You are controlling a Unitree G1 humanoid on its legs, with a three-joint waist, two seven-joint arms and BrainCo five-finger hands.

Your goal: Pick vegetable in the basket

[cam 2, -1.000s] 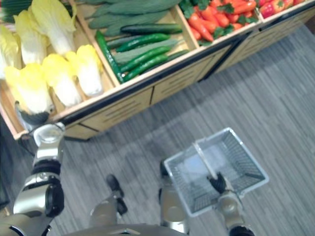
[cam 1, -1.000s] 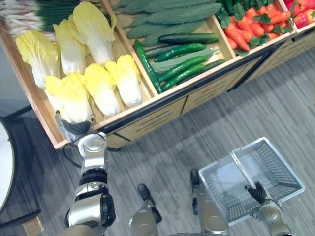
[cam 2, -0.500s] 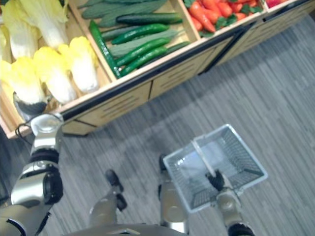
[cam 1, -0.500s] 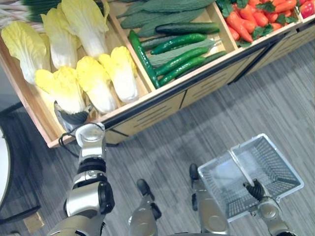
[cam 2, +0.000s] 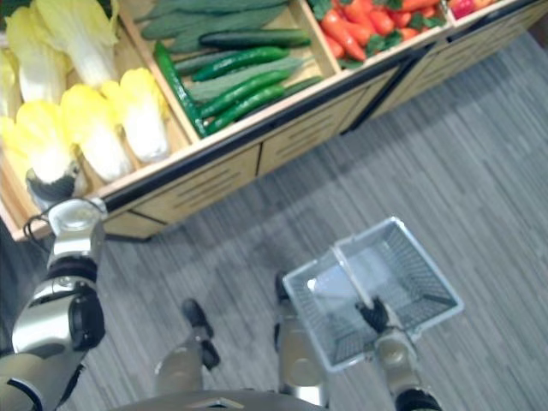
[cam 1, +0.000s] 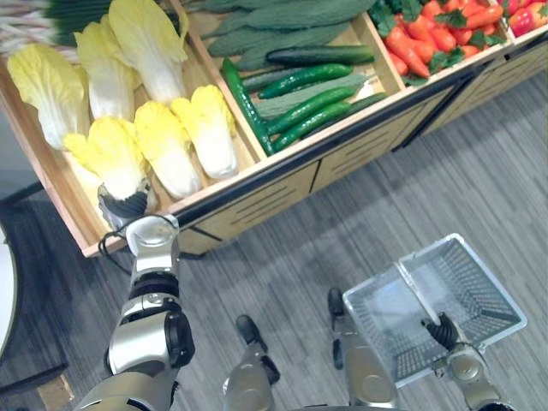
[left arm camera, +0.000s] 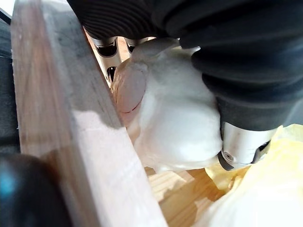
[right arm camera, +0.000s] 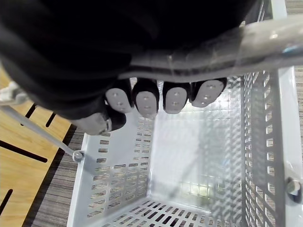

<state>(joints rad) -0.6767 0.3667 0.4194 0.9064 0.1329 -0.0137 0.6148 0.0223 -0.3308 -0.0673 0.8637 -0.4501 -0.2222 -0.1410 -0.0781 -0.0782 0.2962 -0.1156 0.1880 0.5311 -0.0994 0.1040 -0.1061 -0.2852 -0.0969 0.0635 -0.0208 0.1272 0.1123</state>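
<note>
Several yellow napa cabbages lie in the left wooden compartment [cam 1: 56, 184] of the produce stand. My left hand [cam 1: 125, 206] is at the front-left napa cabbage [cam 1: 112, 154]. In the left wrist view its fingers [left arm camera: 110, 48] and thumb [left arm camera: 241, 144] curl round that cabbage's white base [left arm camera: 175, 118], just inside the compartment's front board [left arm camera: 71, 132]. The cabbage rests in the compartment. My right hand [cam 1: 443, 332] is shut on the handle [right arm camera: 213, 47] of a white plastic basket [cam 1: 490, 277] that hangs low over the floor on my right with nothing in it.
Other napa cabbages [cam 1: 205, 128] lie beside the held one. The middle compartment holds cucumbers [cam 1: 308, 94], and carrots [cam 1: 419, 43] and peppers [cam 1: 527, 17] lie further right. Wooden drawer fronts [cam 1: 265, 201] run below the stand. Grey striped floor [cam 1: 342, 231] separates stand and basket.
My left hand's fingers have curled in round the base of the front-left cabbage. The camera has shifted a little. My right hand keeps its hold on the basket handle.
</note>
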